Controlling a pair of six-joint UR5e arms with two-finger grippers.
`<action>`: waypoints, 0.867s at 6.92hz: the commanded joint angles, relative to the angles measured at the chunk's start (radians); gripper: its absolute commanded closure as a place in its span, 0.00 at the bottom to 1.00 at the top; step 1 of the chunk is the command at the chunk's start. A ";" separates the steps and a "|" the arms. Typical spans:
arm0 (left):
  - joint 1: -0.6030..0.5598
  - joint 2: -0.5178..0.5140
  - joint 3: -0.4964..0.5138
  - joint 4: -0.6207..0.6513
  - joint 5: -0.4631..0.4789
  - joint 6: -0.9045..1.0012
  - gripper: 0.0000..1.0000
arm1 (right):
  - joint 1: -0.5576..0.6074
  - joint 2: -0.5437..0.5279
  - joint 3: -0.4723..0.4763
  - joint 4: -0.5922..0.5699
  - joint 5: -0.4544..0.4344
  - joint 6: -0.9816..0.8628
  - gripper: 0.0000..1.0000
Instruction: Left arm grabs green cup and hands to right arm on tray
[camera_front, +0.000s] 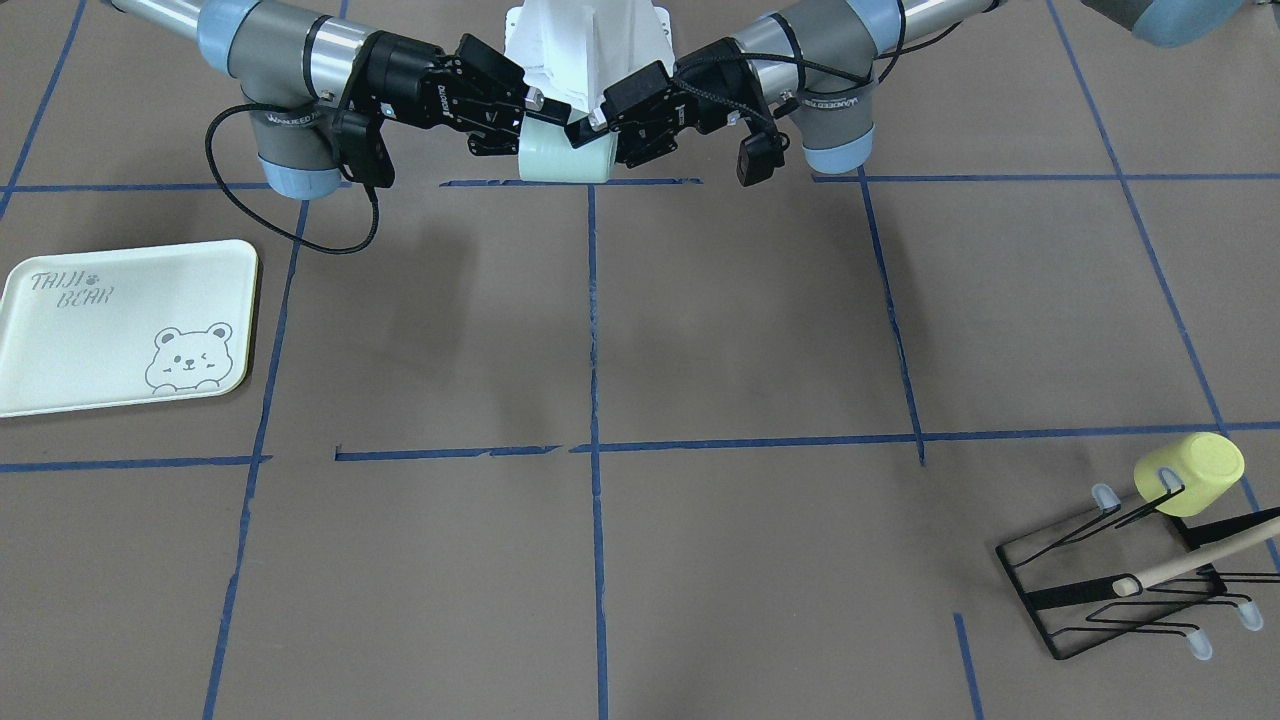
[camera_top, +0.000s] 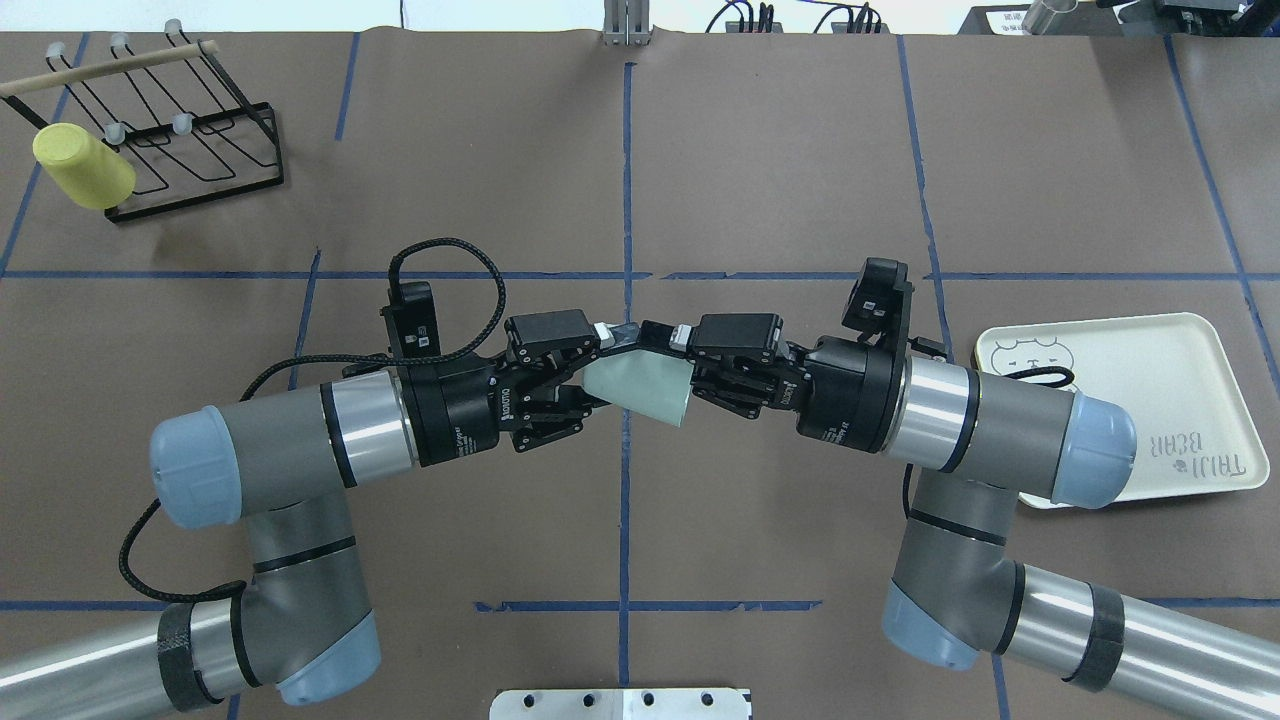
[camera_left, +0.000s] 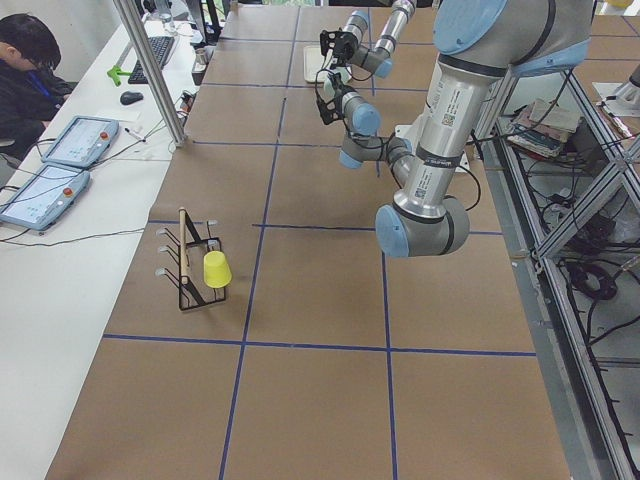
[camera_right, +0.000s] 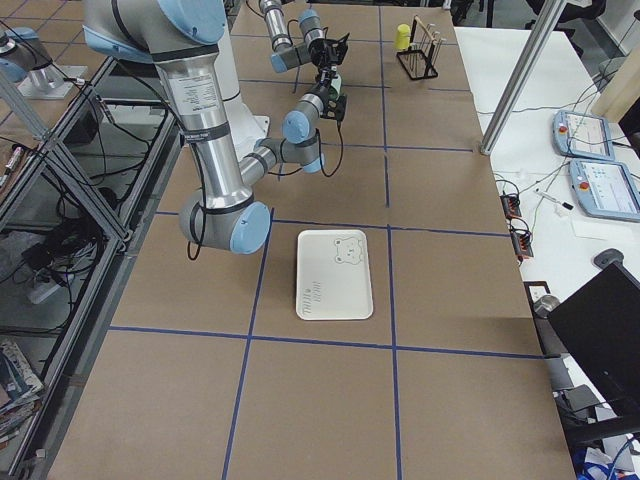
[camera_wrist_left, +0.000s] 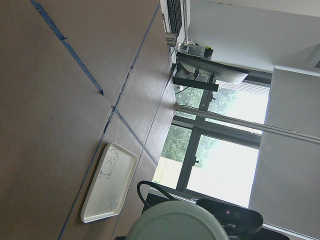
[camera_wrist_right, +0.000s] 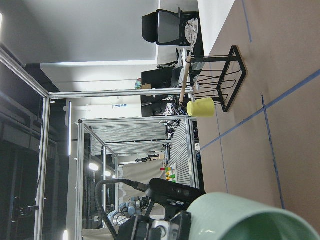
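Observation:
The pale mint-green cup (camera_top: 640, 392) hangs on its side in the air over the table's middle, between both grippers. My left gripper (camera_top: 600, 375) is shut on its base end. My right gripper (camera_top: 690, 368) grips its rim end from the other side, with fingers on either side of the cup's wall. In the front view the cup (camera_front: 565, 158) sits between the right gripper (camera_front: 535, 125) and the left gripper (camera_front: 592, 140). The left wrist view shows the cup's closed base (camera_wrist_left: 175, 225); the right wrist view shows its open rim (camera_wrist_right: 240, 220). The pale green bear tray (camera_top: 1150, 400) lies on the table under the right forearm, with nothing on it (camera_front: 100, 350).
A black wire rack (camera_top: 180, 130) with a wooden bar stands at the far left corner, and a yellow-green cup (camera_top: 82, 167) hangs on one of its prongs (camera_front: 1190, 475). Blue tape lines cross the brown table. An operator sits at a side desk in the exterior left view.

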 joint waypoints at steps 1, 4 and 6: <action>-0.001 0.002 0.000 0.001 0.000 0.000 0.53 | -0.005 -0.004 0.001 0.001 0.004 0.000 0.62; -0.001 0.002 0.002 0.001 0.000 0.002 0.53 | -0.010 -0.006 0.002 0.006 0.007 0.000 0.61; -0.001 0.004 0.005 0.001 0.000 0.002 0.53 | -0.011 -0.006 0.002 0.006 0.007 0.000 0.63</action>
